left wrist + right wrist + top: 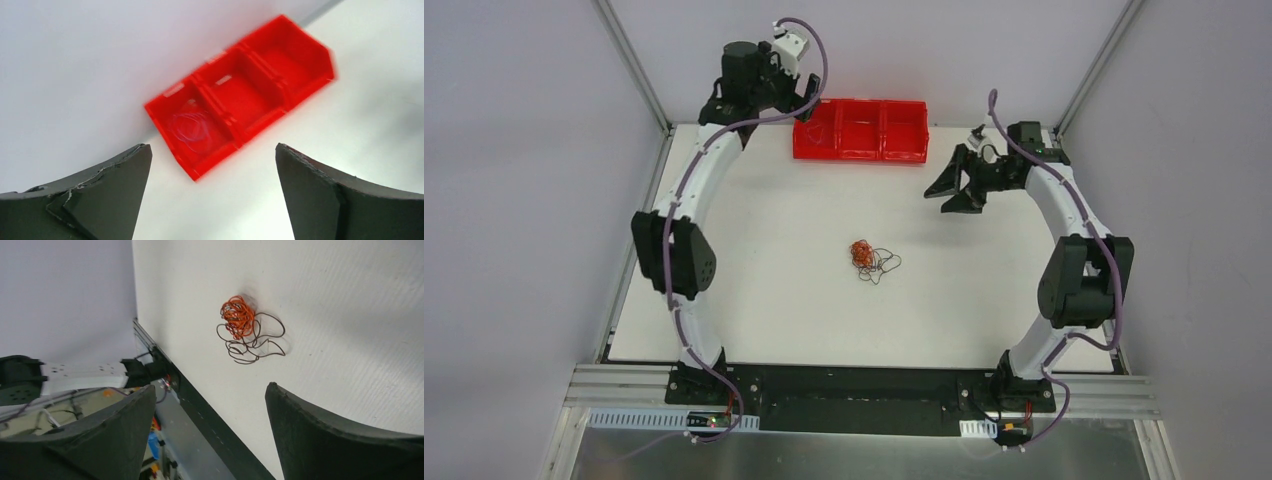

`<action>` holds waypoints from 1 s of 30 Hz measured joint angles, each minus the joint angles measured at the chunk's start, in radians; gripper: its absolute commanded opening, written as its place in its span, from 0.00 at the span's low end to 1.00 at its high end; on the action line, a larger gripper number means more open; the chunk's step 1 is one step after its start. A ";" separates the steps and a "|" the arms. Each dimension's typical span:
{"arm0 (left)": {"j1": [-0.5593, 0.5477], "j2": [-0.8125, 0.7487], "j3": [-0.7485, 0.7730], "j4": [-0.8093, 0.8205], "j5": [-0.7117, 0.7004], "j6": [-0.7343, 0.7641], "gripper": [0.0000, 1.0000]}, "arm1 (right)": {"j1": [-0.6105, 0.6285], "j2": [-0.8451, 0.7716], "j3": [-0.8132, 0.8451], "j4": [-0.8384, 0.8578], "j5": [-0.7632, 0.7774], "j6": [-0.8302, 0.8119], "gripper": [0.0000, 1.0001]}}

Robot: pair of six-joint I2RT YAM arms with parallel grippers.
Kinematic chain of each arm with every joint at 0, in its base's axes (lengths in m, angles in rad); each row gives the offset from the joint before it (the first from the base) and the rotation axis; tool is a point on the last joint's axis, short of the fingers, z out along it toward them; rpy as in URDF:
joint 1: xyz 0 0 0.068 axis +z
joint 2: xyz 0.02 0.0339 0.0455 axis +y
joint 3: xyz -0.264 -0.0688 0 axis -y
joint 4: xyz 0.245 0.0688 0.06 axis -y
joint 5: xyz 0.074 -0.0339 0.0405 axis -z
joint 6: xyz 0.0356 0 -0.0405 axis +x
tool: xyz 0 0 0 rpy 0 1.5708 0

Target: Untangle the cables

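The cables (pixel 871 258) lie in one small tangle near the middle of the table (pixel 754 290), apart from both arms. Your right gripper (pixel 954 190) hangs to the tangle's upper right in the top view, and it is clearly nearer than the left gripper (pixel 212 150), which sits at the upper left over the end of the red bin (pixel 861 152). Both sets of jaws are spread wide and hold nothing.

In the right wrist view the tangle sits above the gap between the fingers, a little toward the right-hand one. Its orange ball (pixel 238 315) is at the upper left, and the dark loops (pixel 257 342) trail to the lower right, so the long axis runs along that diagonal. I would reach with the right arm for a loose dark loop.

In the left wrist view a thin coil (pixel 192 127) lies in the bin's lower-left compartment. I can read no labels or writing anywhere.
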 measured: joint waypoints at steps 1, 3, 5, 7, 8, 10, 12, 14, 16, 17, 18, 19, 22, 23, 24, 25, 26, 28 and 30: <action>0.000 -0.060 -0.032 -0.032 0.021 -0.028 0.99 | 0.029 -0.008 0.000 -0.028 0.031 -0.035 0.82; 0.000 -0.168 -0.114 -0.077 0.071 -0.091 0.99 | 0.087 -0.015 0.000 -0.066 0.082 -0.086 0.80; 0.001 -0.284 -0.232 -0.118 0.132 -0.174 0.99 | 0.161 -0.015 -0.001 -0.092 0.146 -0.132 0.76; 0.000 -0.383 -0.359 -0.155 0.207 -0.269 0.99 | 0.230 -0.012 -0.005 -0.105 0.199 -0.164 0.72; 0.000 -0.414 -0.413 -0.165 0.245 -0.307 0.99 | 0.261 -0.007 -0.005 -0.110 0.221 -0.175 0.70; -0.001 -0.454 -0.509 -0.186 0.301 -0.379 0.99 | 0.316 0.015 -0.004 -0.113 0.259 -0.198 0.68; -0.001 -0.464 -0.607 -0.204 0.351 -0.445 0.93 | 0.357 0.059 0.008 -0.123 0.293 -0.220 0.68; -0.001 -0.462 -0.685 -0.216 0.374 -0.496 0.86 | 0.387 0.107 0.021 -0.126 0.320 -0.238 0.69; -0.001 -0.460 -0.756 -0.225 0.393 -0.541 0.81 | 0.418 0.157 0.033 -0.129 0.349 -0.257 0.69; -0.002 -0.455 -0.781 -0.227 0.402 -0.560 0.78 | 0.431 0.179 0.036 -0.130 0.360 -0.263 0.69; -0.005 -0.447 -0.797 -0.227 0.408 -0.583 0.75 | 0.444 0.200 0.037 -0.130 0.371 -0.270 0.69; -0.010 -0.434 -0.807 -0.220 0.413 -0.601 0.74 | 0.454 0.215 0.037 -0.130 0.378 -0.275 0.69; -0.040 -0.382 -0.822 -0.175 0.433 -0.649 0.74 | 0.478 0.245 0.034 -0.126 0.393 -0.284 0.68; -0.057 -0.352 -0.822 -0.154 0.438 -0.662 0.74 | 0.483 0.249 0.032 -0.123 0.396 -0.286 0.68; -0.072 -0.326 -0.822 -0.137 0.442 -0.672 0.74 | 0.486 0.250 0.028 -0.117 0.398 -0.290 0.67; -0.090 -0.292 -0.822 -0.117 0.448 -0.685 0.74 | 0.488 0.250 0.024 -0.114 0.398 -0.294 0.66; -0.107 -0.258 -0.821 -0.102 0.452 -0.698 0.73 | 0.491 0.250 0.019 -0.110 0.398 -0.297 0.65; -0.133 -0.187 -0.819 -0.069 0.459 -0.729 0.71 | 0.496 0.250 0.005 -0.093 0.401 -0.302 0.62; -0.148 -0.127 -0.816 -0.032 0.471 -0.765 0.69 | 0.499 0.250 -0.011 -0.080 0.401 -0.306 0.61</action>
